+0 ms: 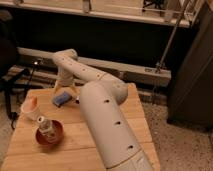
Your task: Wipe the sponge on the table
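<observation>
The blue sponge (61,99) lies on the light wooden table (130,120), in its far left part. My white arm reaches from the lower right over the table, bends at the back and comes down toward the sponge. The gripper (67,90) hangs right over the sponge's far edge, several centimetres above its top. It does not touch the sponge.
A red bowl (49,134) holding a small bottle (45,125) sits near the table's left front. A white cup (29,108) with something orange in it stands at the left edge. Behind the table runs a dark wall with a rail.
</observation>
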`<state>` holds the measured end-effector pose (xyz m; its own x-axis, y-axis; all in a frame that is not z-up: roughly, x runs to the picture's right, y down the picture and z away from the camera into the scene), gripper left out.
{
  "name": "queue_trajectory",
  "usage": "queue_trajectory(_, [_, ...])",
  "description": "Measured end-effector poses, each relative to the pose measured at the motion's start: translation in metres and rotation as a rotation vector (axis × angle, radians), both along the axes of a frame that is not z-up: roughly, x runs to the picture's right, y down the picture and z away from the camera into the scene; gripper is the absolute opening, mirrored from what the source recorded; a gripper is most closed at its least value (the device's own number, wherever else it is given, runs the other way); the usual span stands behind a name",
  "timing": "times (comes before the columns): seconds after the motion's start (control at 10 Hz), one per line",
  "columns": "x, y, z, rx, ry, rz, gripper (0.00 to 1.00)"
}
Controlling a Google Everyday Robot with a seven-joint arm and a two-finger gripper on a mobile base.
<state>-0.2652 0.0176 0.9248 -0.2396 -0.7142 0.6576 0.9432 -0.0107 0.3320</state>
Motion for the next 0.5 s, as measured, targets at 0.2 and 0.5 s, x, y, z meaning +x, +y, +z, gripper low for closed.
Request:
queue_trajectory(0.2, [-0.006, 0.007, 0.008, -0.024, -0.013, 0.010, 0.80])
queue_trajectory(0.5, [-0.011, 0.017, 0.018, -0.047, -0.023, 0.005, 0.80])
